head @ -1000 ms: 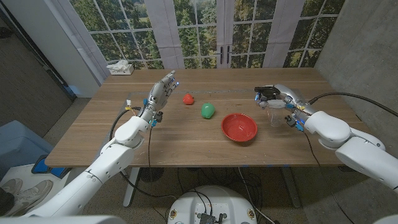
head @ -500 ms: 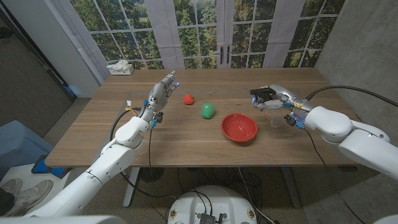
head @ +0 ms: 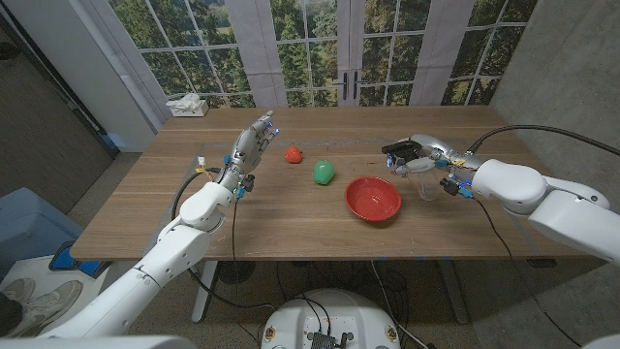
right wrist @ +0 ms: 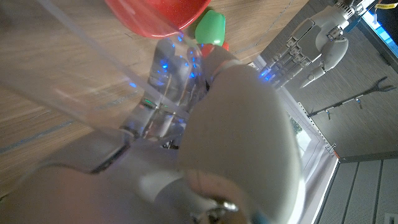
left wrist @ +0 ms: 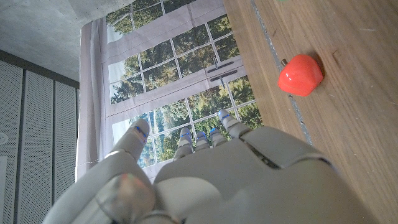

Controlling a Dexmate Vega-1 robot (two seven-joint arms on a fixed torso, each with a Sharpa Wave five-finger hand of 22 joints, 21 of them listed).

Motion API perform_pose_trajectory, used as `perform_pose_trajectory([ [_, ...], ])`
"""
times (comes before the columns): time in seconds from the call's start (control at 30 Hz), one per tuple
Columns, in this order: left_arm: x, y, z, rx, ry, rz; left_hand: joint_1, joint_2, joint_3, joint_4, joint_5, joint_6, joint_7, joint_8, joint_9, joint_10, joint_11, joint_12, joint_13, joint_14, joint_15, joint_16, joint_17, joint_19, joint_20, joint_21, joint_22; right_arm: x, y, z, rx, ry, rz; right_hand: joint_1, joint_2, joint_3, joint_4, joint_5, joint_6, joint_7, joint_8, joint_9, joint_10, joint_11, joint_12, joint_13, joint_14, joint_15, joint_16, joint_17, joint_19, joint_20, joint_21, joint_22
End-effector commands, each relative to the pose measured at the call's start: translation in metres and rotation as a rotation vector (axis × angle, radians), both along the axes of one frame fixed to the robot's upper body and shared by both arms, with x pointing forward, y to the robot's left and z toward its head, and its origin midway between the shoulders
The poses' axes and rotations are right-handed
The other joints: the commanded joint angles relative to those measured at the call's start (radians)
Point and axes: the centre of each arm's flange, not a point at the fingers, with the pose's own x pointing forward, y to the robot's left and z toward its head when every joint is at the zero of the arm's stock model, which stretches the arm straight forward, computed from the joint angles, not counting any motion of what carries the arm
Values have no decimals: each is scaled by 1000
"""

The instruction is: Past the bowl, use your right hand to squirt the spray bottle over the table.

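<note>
Spray bottle [head: 422, 177]: clear body, dark trigger head, held by the right hand [head: 427, 155] above the tabletop [head: 291, 218], just to the right of the red bowl [head: 373, 198] in the head view. The nozzle faces toward the middle of the tabletop, over the area behind the bowl. In the right wrist view the hand's fingers [right wrist: 168, 74] wrap the transparent bottle, with the bowl and a green object [right wrist: 210, 27] visible beyond it.

Step in hand: judged to be positioning and aiming, with the grasp complete. No spray mist is visible, so whether the trigger is being pressed cannot be determined.

Next move, as a judgement: keep the bottle level, direct the nozzle at the bare wood past the bowl, then squeeze the trigger while maintaining the grip on the body.

Left hand [head: 251, 145]: raised over the left side of the tabletop, fingers extended, holding nothing. A red object [head: 294, 153] lies near it.
</note>
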Motion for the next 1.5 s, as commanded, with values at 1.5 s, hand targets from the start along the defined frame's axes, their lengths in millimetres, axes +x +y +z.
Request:
perform_pose_trajectory([
  [1.5, -4, 7, -4, -7, -1, 10, 9, 17, -3, -33, -7, -5, -16, -3, 4, -12, -4, 0, 2, -15, -41, 0, 1, -7, -24, -5, 1, 0, 16, 13, -84, -33, -34, -106, -32, 28, 7, 202, 334, 99, 481, 428, 231, -20, 21, -121, 226, -140, 443, 199, 269, -145, -96, 319],
])
